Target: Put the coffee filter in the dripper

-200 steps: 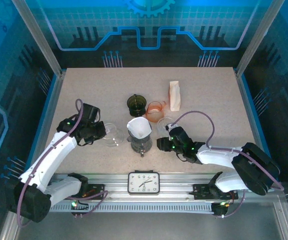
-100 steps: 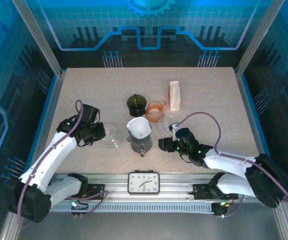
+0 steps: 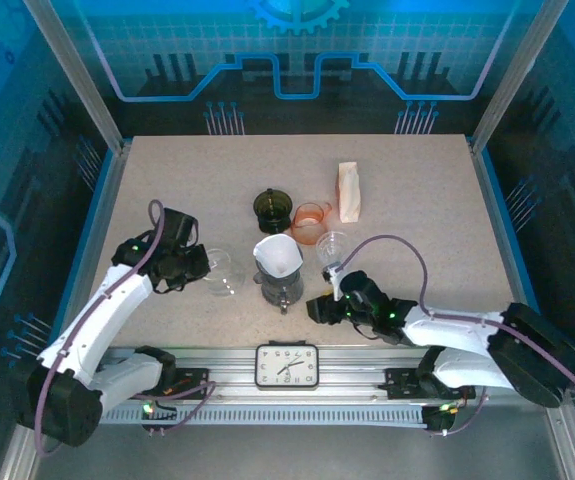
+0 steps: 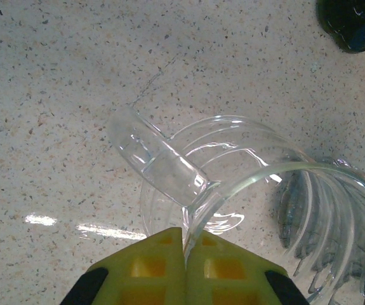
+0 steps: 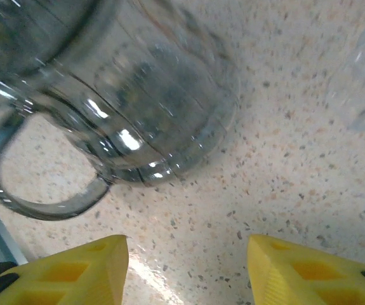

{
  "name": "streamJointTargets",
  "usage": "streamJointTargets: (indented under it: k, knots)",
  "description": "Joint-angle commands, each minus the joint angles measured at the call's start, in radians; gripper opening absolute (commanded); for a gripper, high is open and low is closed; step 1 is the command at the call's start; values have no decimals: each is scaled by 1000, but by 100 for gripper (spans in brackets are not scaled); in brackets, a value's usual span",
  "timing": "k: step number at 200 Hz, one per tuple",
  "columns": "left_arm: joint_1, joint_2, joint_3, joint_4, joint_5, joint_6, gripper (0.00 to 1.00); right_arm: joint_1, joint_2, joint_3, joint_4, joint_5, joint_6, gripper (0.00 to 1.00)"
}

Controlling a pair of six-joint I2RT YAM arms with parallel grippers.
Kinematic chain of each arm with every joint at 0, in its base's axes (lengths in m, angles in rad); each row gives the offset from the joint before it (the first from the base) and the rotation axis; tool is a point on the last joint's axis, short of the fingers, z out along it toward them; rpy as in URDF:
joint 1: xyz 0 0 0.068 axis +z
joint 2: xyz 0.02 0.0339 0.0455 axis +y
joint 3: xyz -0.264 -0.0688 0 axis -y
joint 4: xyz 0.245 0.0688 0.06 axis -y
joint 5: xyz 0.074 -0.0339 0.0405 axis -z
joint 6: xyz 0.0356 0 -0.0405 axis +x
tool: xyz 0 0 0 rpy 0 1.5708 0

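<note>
White paper cone coffee filter point(image 3: 278, 255), at the centre of the overhead view, standing mouth-up in the top of a smoky grey glass vessel with a loop handle point(image 3: 281, 288); it is already in the grey glass dripper, not in the clear ribbed glass, which sits just left of the vessel on the speckled beige table point(image 3: 417, 200). The left gripper point(image 3: 195, 266) pinches the clear glass's thin rim. In the left wrist view its yellow fingers point(image 4: 163, 267) meet on the glass edge at bottom centre, and the clear glass looks tipped, with its handle toward upper left. The right gripper point(image 3: 315, 308) lies low beside the grey vessel's lower right. In the right wrist view its jaws stand about half apart over bare table, holding nothing point(image 5: 185, 244), and the grey vessel point(image 5: 150, 95) looms blurred at upper left. Step in hand, as judged: the right gripper's low move beside the grey vessel's handle, with the filter already in the dripper. The next move calls for the right gripper to stay low and move left to the grey vessel's handle, while the filter stays in the dripper. A small clear glass cup point(image 3: 332, 245) stands close above the right gripper.
</note>
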Motion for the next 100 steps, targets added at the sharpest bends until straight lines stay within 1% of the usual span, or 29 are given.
streamJointTargets:
  k: [1,49,100]
  knots:
    - [12,-41,3,-30,17,3,0,6,70,33,110,-33,-17,52]
    - [16,-71,-1,-46,18,7,0,-6,186,73,186,-45,-27,51]
    - [16,-82,0,-59,11,12,0,-22,277,100,295,-64,-27,46]
